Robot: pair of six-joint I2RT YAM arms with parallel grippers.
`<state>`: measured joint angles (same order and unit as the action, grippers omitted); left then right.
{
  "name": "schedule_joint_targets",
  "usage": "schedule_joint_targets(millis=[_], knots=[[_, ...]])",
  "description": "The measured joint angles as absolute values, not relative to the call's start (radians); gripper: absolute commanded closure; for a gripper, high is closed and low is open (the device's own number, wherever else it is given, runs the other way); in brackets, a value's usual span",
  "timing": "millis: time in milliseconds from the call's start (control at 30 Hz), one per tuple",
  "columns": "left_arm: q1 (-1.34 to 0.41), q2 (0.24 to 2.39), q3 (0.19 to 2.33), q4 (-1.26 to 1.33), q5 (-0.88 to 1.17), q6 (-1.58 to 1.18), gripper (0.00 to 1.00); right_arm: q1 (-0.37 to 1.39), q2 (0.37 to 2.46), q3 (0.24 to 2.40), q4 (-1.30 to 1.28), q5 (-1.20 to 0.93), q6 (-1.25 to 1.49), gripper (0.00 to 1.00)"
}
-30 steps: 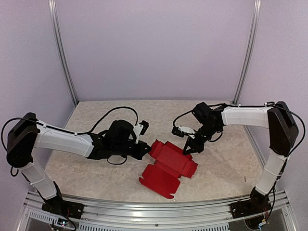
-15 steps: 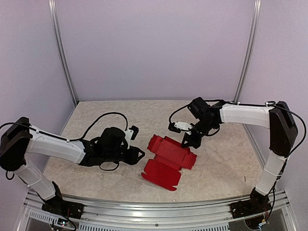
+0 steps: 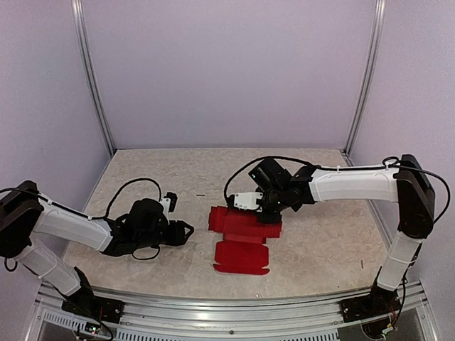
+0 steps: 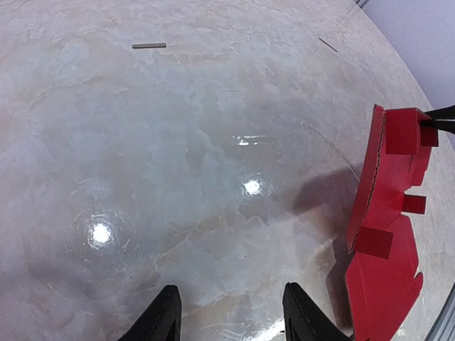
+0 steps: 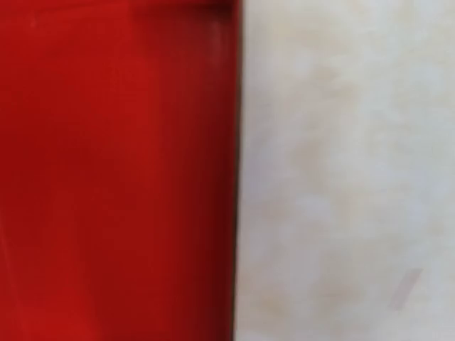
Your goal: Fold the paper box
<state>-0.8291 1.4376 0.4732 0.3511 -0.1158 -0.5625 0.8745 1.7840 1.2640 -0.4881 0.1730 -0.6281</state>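
We count one paper box point(image 3: 239, 246) mid-frame, left gripper point(image 3: 186, 231) spread and empty, right gripper point(image 3: 269, 214) pressed together at its upper edge.

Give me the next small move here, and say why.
Probably ease the left gripper toward the paper box, aiming for its raised left edge. The left jaws stand open over bare table, apart from the box. The shut right gripper is at the box's far side, and the sheet lies mostly unfolded.
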Motion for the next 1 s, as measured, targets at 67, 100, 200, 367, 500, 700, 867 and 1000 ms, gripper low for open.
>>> schedule_joint_targets(millis=[67,100,200,367,500,700,867,1000], knots=[[-0.819,1.473,0.474,0.386,-0.108,-0.570,0.52,0.892,1.784,1.255,-0.435,0.242,-0.667,1.00],[-0.814,1.493,0.474,0.405,-0.103,-0.572,0.52,0.897,1.784,1.251,-0.414,0.267,-0.682,1.00],[-0.797,1.548,0.476,0.449,-0.084,-0.575,0.52,0.914,1.784,1.232,-0.325,0.350,-0.739,1.00],[-0.773,1.583,0.476,0.493,-0.070,-0.575,0.52,0.962,1.776,1.163,-0.158,0.464,-0.826,1.00],[-0.759,1.583,0.476,0.517,-0.068,-0.575,0.52,1.024,1.763,1.062,-0.023,0.546,-0.877,1.00],[-0.754,1.582,0.459,0.550,-0.061,-0.575,0.51,1.124,1.739,0.880,0.176,0.644,-0.931,1.00],[-0.754,1.587,0.425,0.622,-0.025,-0.560,0.52,1.170,1.697,0.784,0.330,0.695,-0.972,1.00],[-0.768,1.629,0.417,0.707,0.067,-0.503,0.52,1.190,1.671,0.700,0.480,0.733,-1.020,1.00]])
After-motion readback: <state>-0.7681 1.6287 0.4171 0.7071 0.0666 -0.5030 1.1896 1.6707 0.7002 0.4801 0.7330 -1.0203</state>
